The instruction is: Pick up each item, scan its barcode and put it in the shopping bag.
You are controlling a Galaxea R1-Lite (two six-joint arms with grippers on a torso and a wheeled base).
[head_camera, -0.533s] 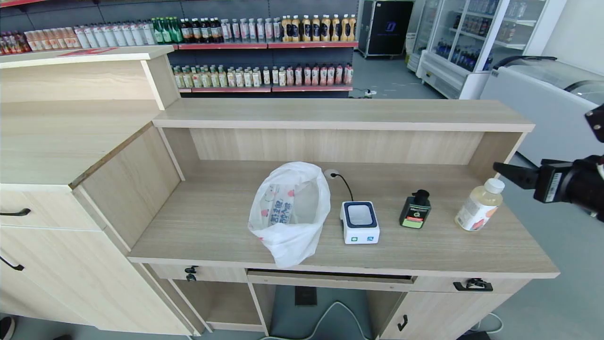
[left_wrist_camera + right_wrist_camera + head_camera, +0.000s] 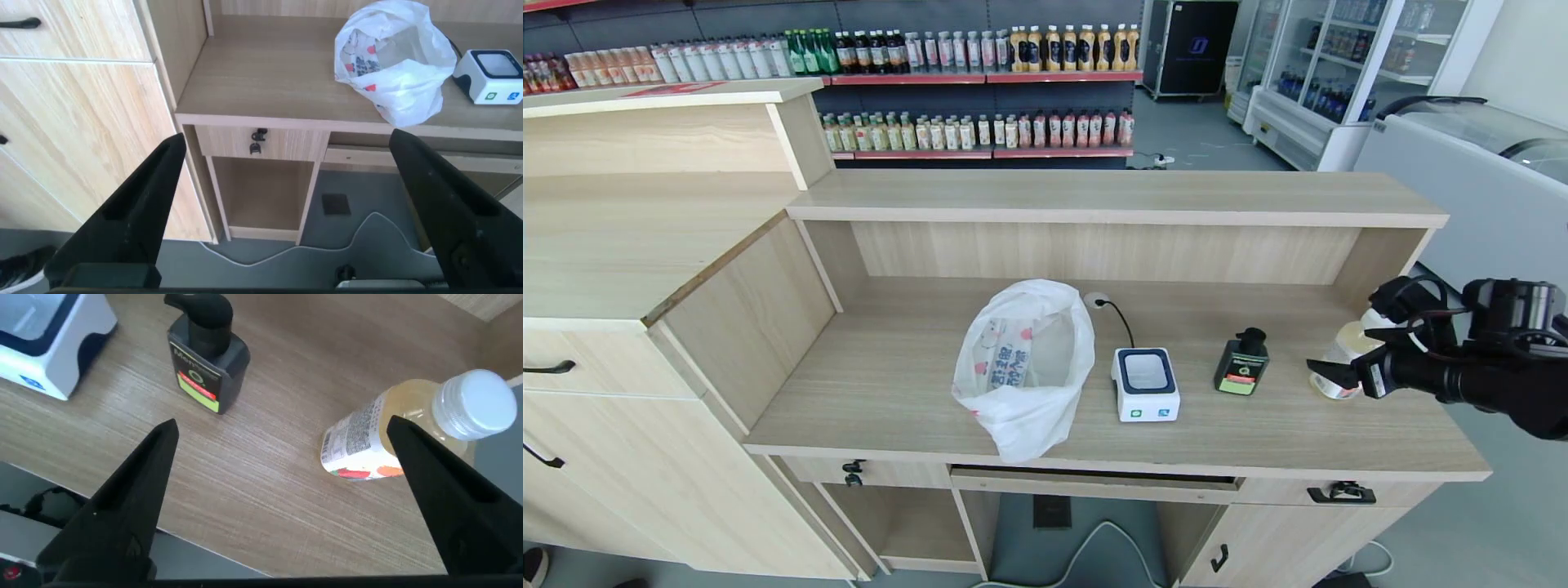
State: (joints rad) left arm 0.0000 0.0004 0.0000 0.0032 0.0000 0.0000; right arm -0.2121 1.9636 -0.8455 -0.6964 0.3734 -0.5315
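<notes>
The juice bottle (image 2: 384, 437), pale liquid under a white cap, stands at the far right end of the counter (image 2: 890, 384), well to the right of the dark pump bottle (image 2: 1241, 363), the scanner (image 2: 1145, 384) and the white shopping bag (image 2: 1025, 359), which sits open-mouthed left of the scanner; the right gripper (image 2: 282, 433) hovers over it with its jaws spread wide and nothing in them; in the right wrist view the bottle is not centred in the gap but sits close against one finger (image 2: 445, 498), its cap and shoulder partly behind that finger, while the other finger is well apart from it, nearer the pump bottle; in the head view the gripper covers much of the bottle from its right side, so how close the two are cannot be told, though no grasp looks made; the step in hand seems to be the first pick; to do it well the gripper likely needs to shift right until the bottle's body lies midway between the fingers, then come down and close around the label below the shoulder, not the cap; an off-centre approach risks a finger nudging the bottle over or off the counter's right end; the barcode should be left uncovered for the scanner; the left gripper (image 2: 286, 140) hangs low before the counter's near left corner, wide open and empty.
</notes>
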